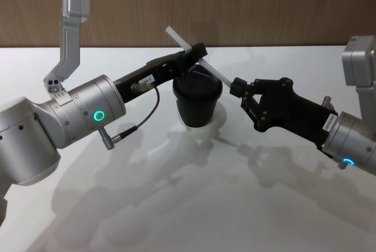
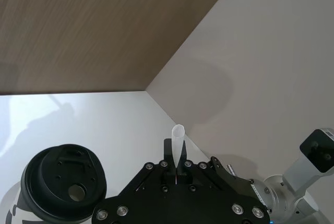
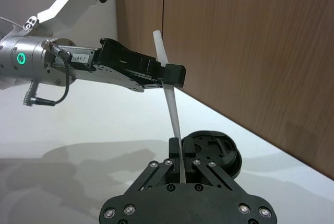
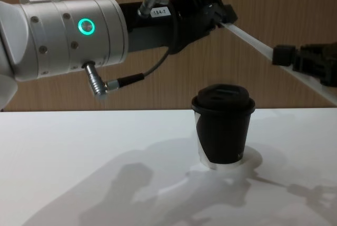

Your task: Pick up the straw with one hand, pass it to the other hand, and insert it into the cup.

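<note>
Shows the straw tilted in the air above the cup, pinched high by the left gripper and low by the right gripper; risks bending under opposed pulls, or falling to the counter on early release.

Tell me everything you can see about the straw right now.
The straw is a thin, straight, white tube that looks like plastic, with an open round end. It hangs tilted in the air above the cup, outside it, its high end toward the robot's left. The left gripper is clamped near the upper end, with a short length sticking out past it. The right gripper is closed on the lower part. Nothing else touches it.
</note>
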